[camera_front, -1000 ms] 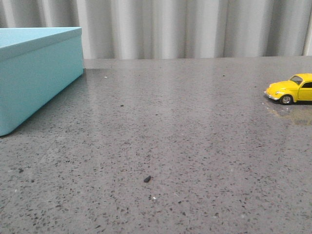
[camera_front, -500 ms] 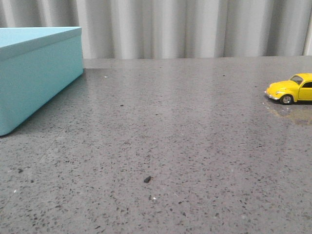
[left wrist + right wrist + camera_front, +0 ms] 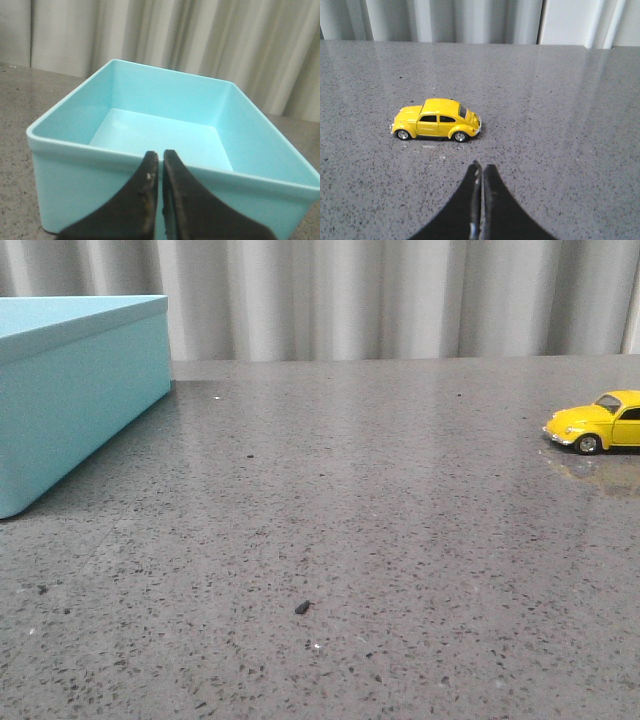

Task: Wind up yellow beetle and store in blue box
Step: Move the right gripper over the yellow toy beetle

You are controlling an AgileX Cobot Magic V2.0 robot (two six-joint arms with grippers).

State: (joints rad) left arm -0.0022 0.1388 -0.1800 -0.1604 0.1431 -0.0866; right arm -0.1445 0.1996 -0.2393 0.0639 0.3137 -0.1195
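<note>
The yellow beetle [image 3: 436, 120] stands on its 4 wheels on the grey table [image 3: 380, 520], apart from the closed, empty right tool [image 3: 481, 170]. The closed left tool [image 3: 161, 160] hovers by the near wall of the open blue box [image 3: 150, 175], well apart from the car.

A grey speckled stone table [image 3: 400, 530] stretches ahead of me, its polished surface catching pale reflections. At its far left stands the blue box [image 3: 70, 390], open-topped and resting flat on the table, with nothing visible inside it from my left wrist view. Well apart, at the table's right edge of my front view, the yellow beetle [image 3: 598, 423] sits on its four wheels, nose pointing toward the box. A small dark crumb [image 3: 302, 607] lies on the near middle of the table.
</note>
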